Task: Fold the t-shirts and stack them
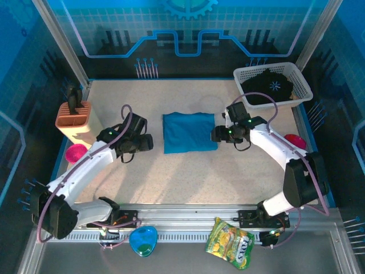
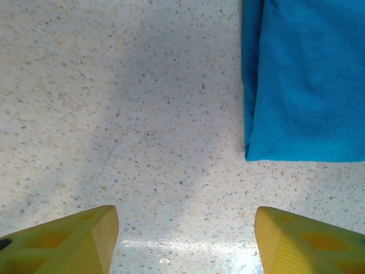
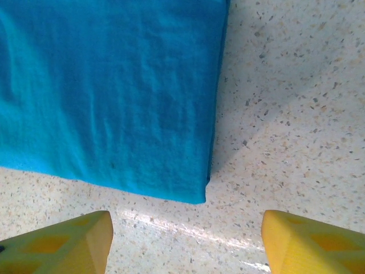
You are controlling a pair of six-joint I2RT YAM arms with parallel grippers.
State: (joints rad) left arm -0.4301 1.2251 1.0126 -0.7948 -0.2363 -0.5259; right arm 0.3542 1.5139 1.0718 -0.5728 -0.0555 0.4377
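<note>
A: Quick status on the shirts?

B: Teal t-shirt (image 1: 189,132) looks done imo. It's folded to a tidy rectangle, edges fairly square, lying flat on the table (image 1: 239,177).

A: And the black one?

B: Black t-shirt (image 1: 268,88), the one w/ the white starburst, is heaped in the basket (image 1: 301,73), well beyond the teal shirt's far right corner. Not folded, not stacked.

A: Grippers?

B: Left gripper (image 2: 185,220) sits just off the teal shirt's left edge, by its near-left corner. Jaws spread, nothing btwn them, bare tabletop below. Right gripper (image 3: 187,220) is just off the right edge, by the near-right corner, also spread and empty. Neither touches the cloth afaict.

A: So approx halfway?

B: My guess, yes: one of two shirts folded. What's left is to get the black shirt out of the basket, lay it flat beside the teal one, fold it, then put it on top of the teal one.
</note>
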